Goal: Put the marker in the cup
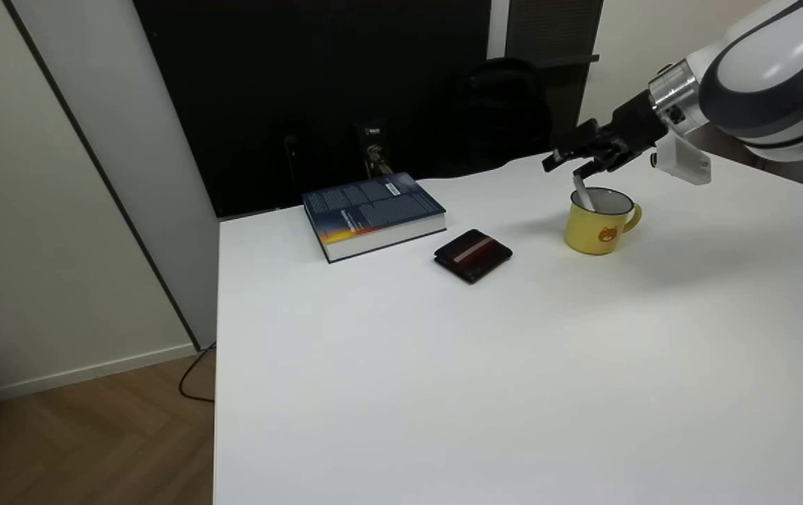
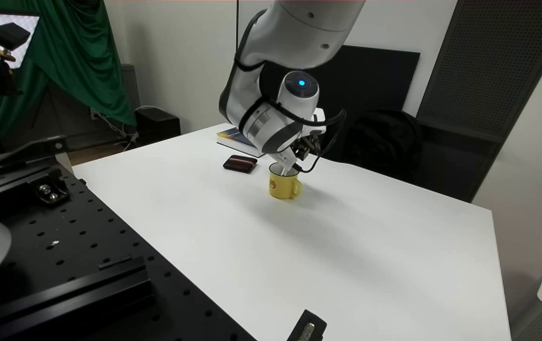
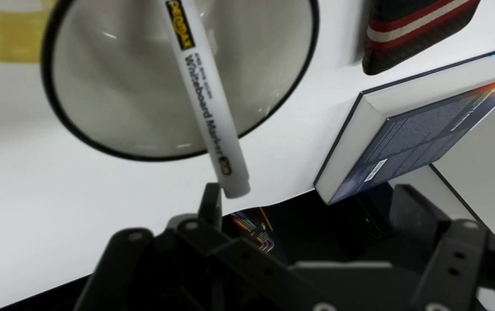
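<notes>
The yellow cup [image 1: 583, 233] stands upright on the white table, its handle to the right in both exterior views [image 2: 280, 187]. The white whiteboard marker [image 1: 583, 193] stands tilted in the cup, leaning on the rim, its upper end sticking out. In the wrist view the marker [image 3: 206, 99] crosses the cup's dark rim [image 3: 143, 158]; its lower end is out of the frame. My gripper [image 1: 564, 167] is open just above the cup. In the wrist view its fingers [image 3: 310, 194] are wide apart with nothing between them, the left finger close to the marker's top end.
A black wallet with a striped band [image 1: 473, 257] lies left of the cup. A thick blue book [image 1: 376, 210] lies behind it near the table's back edge. The black mounting plate [image 2: 86, 265] borders the table's near left side in an exterior view.
</notes>
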